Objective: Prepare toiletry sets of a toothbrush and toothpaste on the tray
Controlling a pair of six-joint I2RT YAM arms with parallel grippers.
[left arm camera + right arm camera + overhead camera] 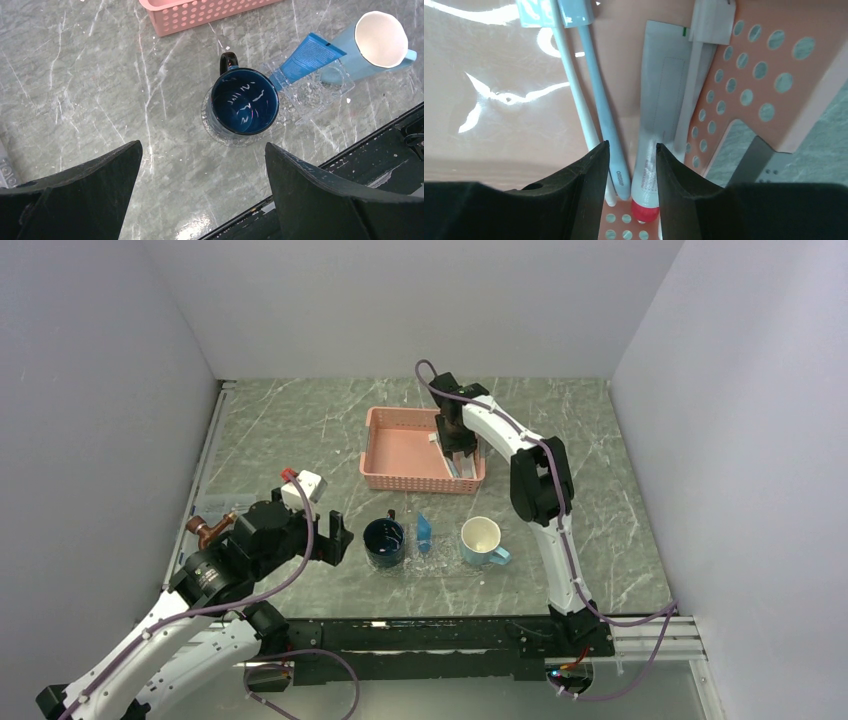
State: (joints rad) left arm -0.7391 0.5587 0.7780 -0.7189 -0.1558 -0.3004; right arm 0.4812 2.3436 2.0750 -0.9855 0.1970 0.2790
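- A slim pale toothbrush (596, 95) lies in the pink basket (400, 448), its handle end between the fingers of the right gripper (631, 150); a second toothbrush (568, 80) lies just beside it, the two running side by side.
- A pale red-capped tube (659, 100) rests alongside them, its neck also caught between the same two fingers.
- The right gripper's jaws stand narrowed on either side of handle and tube; whether they actually pinch either one cannot be told from these views.
- A blue toothpaste (306, 57) tube stands upright on the clear tray (315, 97), beside the dark blue mug (244, 101).
- The tray sits on the marbled table (75, 75) on the near side of the basket, with the dark mug at one end and a light blue mug (382, 37) at the other.
- The left gripper (202, 146) hovers above the table just beside the dark mug, jaws spread wide, holding nothing.
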